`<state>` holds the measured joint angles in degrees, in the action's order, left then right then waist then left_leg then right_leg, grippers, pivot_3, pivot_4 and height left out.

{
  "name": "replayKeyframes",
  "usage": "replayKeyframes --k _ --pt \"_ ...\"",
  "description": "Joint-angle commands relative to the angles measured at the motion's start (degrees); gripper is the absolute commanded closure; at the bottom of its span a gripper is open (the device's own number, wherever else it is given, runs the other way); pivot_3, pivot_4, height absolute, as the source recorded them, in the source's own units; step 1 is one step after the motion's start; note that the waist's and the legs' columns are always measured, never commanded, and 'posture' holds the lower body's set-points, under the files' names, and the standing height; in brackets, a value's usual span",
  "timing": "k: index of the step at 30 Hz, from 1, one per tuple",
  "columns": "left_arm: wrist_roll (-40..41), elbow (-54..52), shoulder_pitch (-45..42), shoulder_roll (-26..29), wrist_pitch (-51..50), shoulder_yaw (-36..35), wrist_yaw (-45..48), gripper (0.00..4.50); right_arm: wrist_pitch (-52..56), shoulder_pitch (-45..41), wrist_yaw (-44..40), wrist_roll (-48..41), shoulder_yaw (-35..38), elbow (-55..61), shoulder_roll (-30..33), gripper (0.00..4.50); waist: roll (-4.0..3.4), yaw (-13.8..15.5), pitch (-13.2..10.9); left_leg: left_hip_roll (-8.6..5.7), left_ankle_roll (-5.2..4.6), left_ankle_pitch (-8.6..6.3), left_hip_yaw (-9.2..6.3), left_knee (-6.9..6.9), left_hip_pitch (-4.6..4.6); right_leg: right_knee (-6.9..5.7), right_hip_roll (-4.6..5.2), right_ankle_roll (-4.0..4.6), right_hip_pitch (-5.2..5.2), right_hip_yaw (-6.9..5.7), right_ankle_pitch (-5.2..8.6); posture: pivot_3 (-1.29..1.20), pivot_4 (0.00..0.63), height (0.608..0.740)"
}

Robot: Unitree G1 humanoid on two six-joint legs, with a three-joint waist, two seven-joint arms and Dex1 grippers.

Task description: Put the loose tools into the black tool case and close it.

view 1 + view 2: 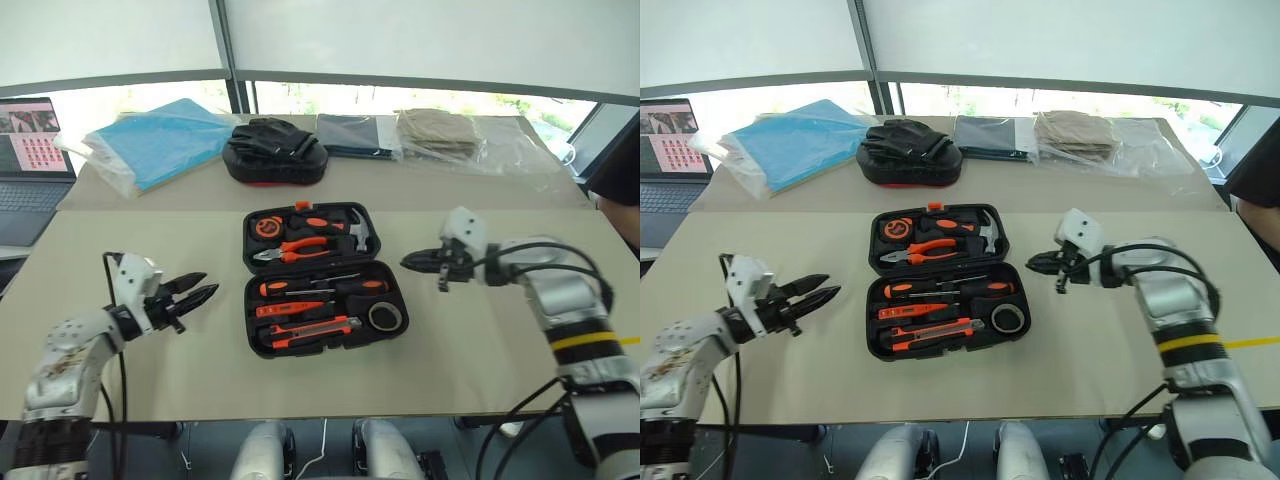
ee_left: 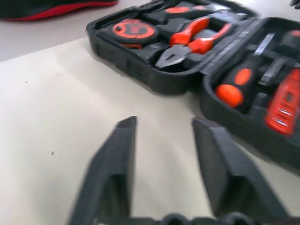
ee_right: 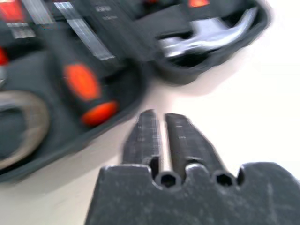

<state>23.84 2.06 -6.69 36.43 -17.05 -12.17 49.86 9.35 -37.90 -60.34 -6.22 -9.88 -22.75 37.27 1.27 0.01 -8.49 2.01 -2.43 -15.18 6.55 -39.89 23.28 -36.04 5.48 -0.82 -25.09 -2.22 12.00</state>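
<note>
The black tool case [image 1: 251, 318] lies open in the middle of the table, both halves flat. Its near half holds two screwdrivers [image 1: 320, 287], an orange tester pen [image 1: 290, 308], the utility knife [image 1: 310, 330] and a dark tape roll [image 1: 385, 316], all sitting in their recesses. My left gripper [image 1: 210, 284] hovers to the left of the case, pointing at it, open and empty, its fingers [image 2: 117, 154] apart. To the right of the case my right gripper [image 1: 405, 262] is shut on nothing, its tips [image 3: 161, 115] close to the case's right edge.
The case's far half holds pliers [image 1: 300, 248], a hammer [image 1: 358, 232] and a tape measure [image 1: 266, 227]. Behind it lie a black mitt with a red edge [image 1: 275, 150], a bagged blue sheet [image 1: 155, 145], folded cloths [image 1: 440, 135] and a laptop [image 1: 30, 150].
</note>
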Motion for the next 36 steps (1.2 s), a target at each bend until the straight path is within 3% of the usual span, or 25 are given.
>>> replayKeyframes --k 1,2,9,16,28,34,36 --pt "-1.8 0.0 -2.7 -1.5 -1.1 1.7 -3.3 4.29 -6.3 -2.8 0.9 2.6 -0.7 -6.1 -2.1 4.50 0.00 -0.2 0.0 0.00 0.00 0.00 0.00 0.00 0.01 0.00 -0.02 0.00 -0.01 0.00 0.00 0.00 0.150 0.740" --pt "-1.6 0.0 -3.6 -2.3 -2.0 2.8 -3.4 4.47 -6.7 -3.6 0.5 3.0 -1.1 -7.9 -3.0 4.50 0.00 -0.3 0.0 0.00 0.00 0.00 -0.01 0.00 0.02 0.00 -0.04 0.00 0.00 0.00 0.00 0.00 0.150 0.740" --pt "-2.8 0.6 -5.9 -5.2 -1.2 7.0 -2.7 4.47 -8.4 -5.9 -2.7 3.5 -1.9 -12.1 -6.4 4.50 0.00 -0.7 0.0 0.00 0.00 0.00 -0.02 0.02 0.01 -0.01 -0.01 -0.01 0.02 0.01 -0.01 0.00 0.150 0.740" --pt "-2.3 0.0 -5.6 -5.7 -1.4 8.5 0.2 4.47 -2.7 -0.6 -10.1 0.2 -3.0 0.1 -5.7 4.50 0.00 -0.7 0.0 0.02 -0.01 -0.01 -0.04 0.07 0.01 0.01 -0.01 -0.01 0.00 -0.01 -0.01 0.00 0.150 0.740" --pt "-0.8 -7.0 1.5 -1.6 -4.0 5.7 3.4 4.47 8.6 9.1 -8.9 -1.2 -1.2 16.6 -2.2 4.50 0.00 -0.7 0.0 0.02 -0.13 -0.09 -0.04 0.07 0.01 0.06 0.06 -0.02 0.00 -0.01 0.00 0.00 0.150 0.740" --pt "0.3 -7.5 1.7 0.1 -6.8 2.2 0.9 4.47 9.6 10.3 -5.6 -1.2 1.9 16.6 -0.1 4.50 0.00 -0.7 0.0 0.02 -0.15 -0.10 -0.05 0.06 -0.01 0.03 0.05 -0.02 0.01 -0.01 -0.01 0.00 0.150 0.740" --pt "2.3 -9.0 2.9 3.1 -10.0 0.4 3.0 3.96 15.2 10.6 -7.5 -3.6 3.4 18.5 2.4 3.92 0.01 -0.7 0.0 0.02 -0.14 -0.09 -0.06 0.04 0.00 -0.01 0.05 -0.02 0.01 -0.01 -0.01 0.00 0.150 0.740"
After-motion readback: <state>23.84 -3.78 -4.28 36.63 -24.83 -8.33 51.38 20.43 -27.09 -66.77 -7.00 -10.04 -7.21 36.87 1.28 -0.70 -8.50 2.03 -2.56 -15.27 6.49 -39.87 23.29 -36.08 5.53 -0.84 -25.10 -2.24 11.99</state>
